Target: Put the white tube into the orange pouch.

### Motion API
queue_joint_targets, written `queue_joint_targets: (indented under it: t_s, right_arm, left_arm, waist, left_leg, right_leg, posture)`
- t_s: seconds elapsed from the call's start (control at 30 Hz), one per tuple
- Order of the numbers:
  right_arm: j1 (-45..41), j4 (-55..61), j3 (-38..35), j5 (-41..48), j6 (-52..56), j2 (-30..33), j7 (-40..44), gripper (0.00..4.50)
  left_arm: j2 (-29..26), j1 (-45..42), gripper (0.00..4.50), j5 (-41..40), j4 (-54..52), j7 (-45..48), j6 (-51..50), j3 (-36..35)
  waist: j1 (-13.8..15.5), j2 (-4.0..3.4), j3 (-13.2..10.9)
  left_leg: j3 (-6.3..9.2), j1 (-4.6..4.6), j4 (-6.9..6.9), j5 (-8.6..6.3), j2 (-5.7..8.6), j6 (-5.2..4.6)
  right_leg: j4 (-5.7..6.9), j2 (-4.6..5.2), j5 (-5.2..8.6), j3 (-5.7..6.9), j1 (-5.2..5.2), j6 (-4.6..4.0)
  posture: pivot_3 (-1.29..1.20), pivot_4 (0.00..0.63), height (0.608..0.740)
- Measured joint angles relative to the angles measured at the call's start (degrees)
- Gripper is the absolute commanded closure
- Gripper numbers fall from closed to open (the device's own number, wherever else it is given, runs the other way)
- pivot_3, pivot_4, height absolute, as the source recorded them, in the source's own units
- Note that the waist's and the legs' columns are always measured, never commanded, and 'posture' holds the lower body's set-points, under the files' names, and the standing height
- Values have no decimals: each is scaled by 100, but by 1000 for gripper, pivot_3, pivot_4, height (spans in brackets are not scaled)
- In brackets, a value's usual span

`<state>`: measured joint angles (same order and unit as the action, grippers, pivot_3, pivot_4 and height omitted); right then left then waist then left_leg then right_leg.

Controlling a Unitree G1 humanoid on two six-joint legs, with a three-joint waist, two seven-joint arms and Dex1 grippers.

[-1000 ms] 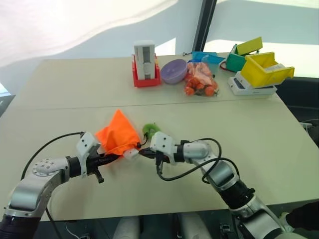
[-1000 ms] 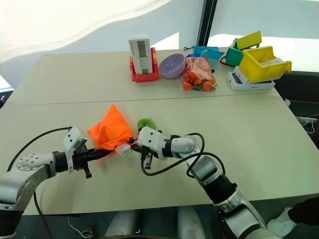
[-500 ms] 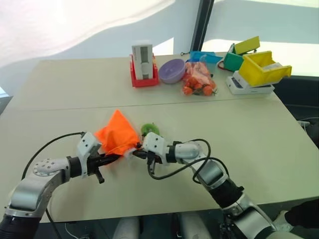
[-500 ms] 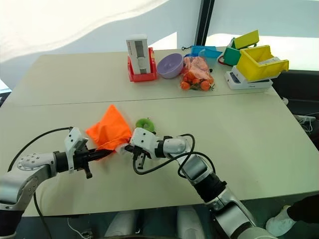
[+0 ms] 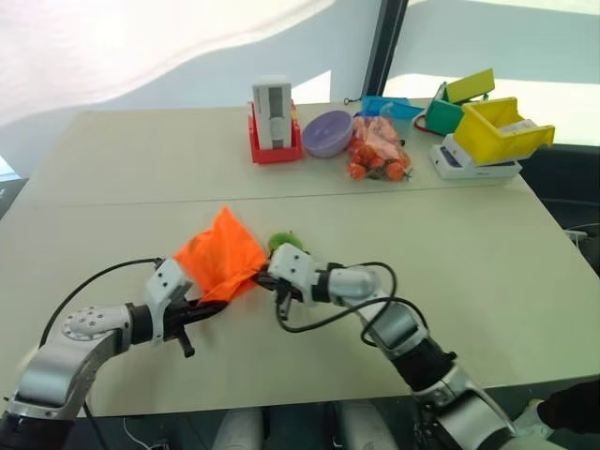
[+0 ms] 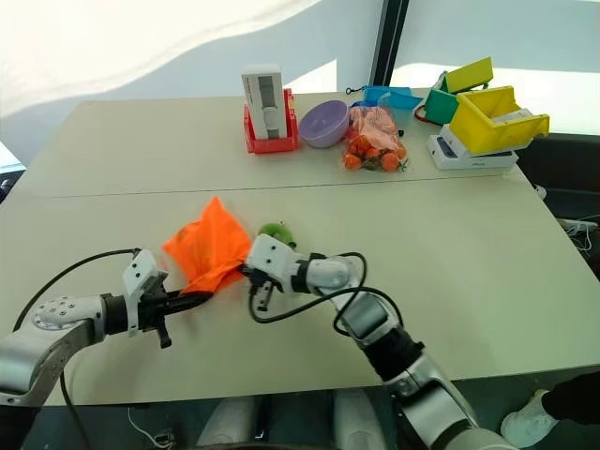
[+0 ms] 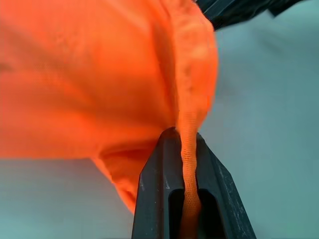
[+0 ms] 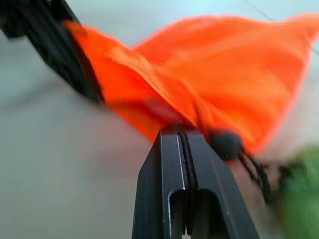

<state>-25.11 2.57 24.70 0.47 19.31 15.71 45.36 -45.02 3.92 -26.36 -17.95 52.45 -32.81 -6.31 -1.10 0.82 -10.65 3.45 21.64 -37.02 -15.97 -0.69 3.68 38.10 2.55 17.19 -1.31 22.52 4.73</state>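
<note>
Left wrist view shows the left gripper [image 7: 185, 149] clamped on a hem of the bright orange soft fabric pouch [image 7: 99, 74], the cloth pinched between its two black fingers. Right wrist view has the right gripper [image 8: 183, 130] closed with its fingertips against the pouch's edge, by a black cord; whether cloth is pinched I cannot tell. From the head camera, the pouch hangs between both grippers above the beige table [image 5: 469, 244], a green ring [image 5: 281, 243] just beside it. The white tube is hidden. No writing is legible on the far white-grey box in its red base [image 5: 273, 117].
</note>
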Motion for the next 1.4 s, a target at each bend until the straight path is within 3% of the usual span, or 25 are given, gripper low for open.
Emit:
queue_joint_targets:
  t_s: [0.1,0.2,0.23,0.27,0.43,0.63,0.73,0.87,1.13,1.4]
  right_arm:
    - [134,324,-167,83,51,381,168,3667]
    - [163,393,-225,-71,-90,573,43,2089]
    - [144,367,-228,-177,-185,587,-47,1623]
    - [109,322,-237,-248,-266,589,-115,1614]
    - [-348,-430,-214,-647,-842,490,-461,1614]
    - [-689,-1335,-21,-1121,-1516,336,-688,1614]
    - [-759,-1536,-5,-1274,-1764,331,-729,2442]
    - [-748,-1612,-15,-1392,-1856,354,-742,4380]
    - [-182,-828,-392,-1421,-1621,828,-793,4448]
    - [606,1064,-1535,-664,-597,1262,-636,4448]
  left_arm:
    - [-43,17,4500,80,74,48,137,-2]
    - [15,-10,4500,87,151,47,244,0]
    - [64,-21,4242,84,185,50,282,4]
    - [91,-23,3945,81,213,53,311,16]
    - [163,-87,1675,87,226,66,446,51]
    - [252,-275,1675,-442,203,27,69,-300]
    - [245,-302,1634,-761,87,17,-141,-565]
    - [215,-307,1634,-1073,-50,-10,-402,-747]
    - [270,-708,1634,-1164,132,-207,-443,-866]
    - [570,-1397,1634,-1019,452,-211,-373,-358]
  waist:
    - [-19,-2,-1]
    - [-19,-4,-2]
    - [-17,-4,-2]
    - [-18,-3,-2]
    - [-8,-3,-2]
    - [-9,-2,-2]
    - [-9,-3,-2]
    - [-10,-3,-2]
    - [32,-3,-2]
    - [-10,-3,-2]
  left_leg:
    - [-2,-5,1,0,-2,0]
    - [-1,-8,4,0,-5,0]
    - [-1,-8,3,0,-5,0]
    - [-1,-7,3,0,-5,0]
    - [-5,-7,-1,0,-2,0]
    - [-5,-3,1,0,-4,0]
    - [-4,-1,0,0,-5,0]
    - [-4,-3,0,0,-5,0]
    - [-2,1,-4,0,3,0]
    - [-1,-2,-2,0,2,0]
  right_leg:
    - [1,-4,0,-1,-1,-1]
    - [3,-11,-1,0,1,-6]
    - [3,-12,-2,0,1,-6]
    - [3,-12,-2,0,1,-6]
    - [3,-10,-2,-2,-1,-5]
    - [2,-9,-3,-1,2,-4]
    - [2,-6,-3,-1,3,-4]
    - [3,-6,-3,-1,0,-4]
    - [-3,-1,-3,1,-5,-3]
    - [2,-13,-3,1,-2,-3]
  posture:
    - [0,150,740]
    - [0,150,740]
    - [0,150,740]
    - [0,150,740]
    - [0,150,740]
    - [0,150,740]
    - [0,150,740]
    - [0,150,740]
    - [0,150,740]
    - [0,150,740]
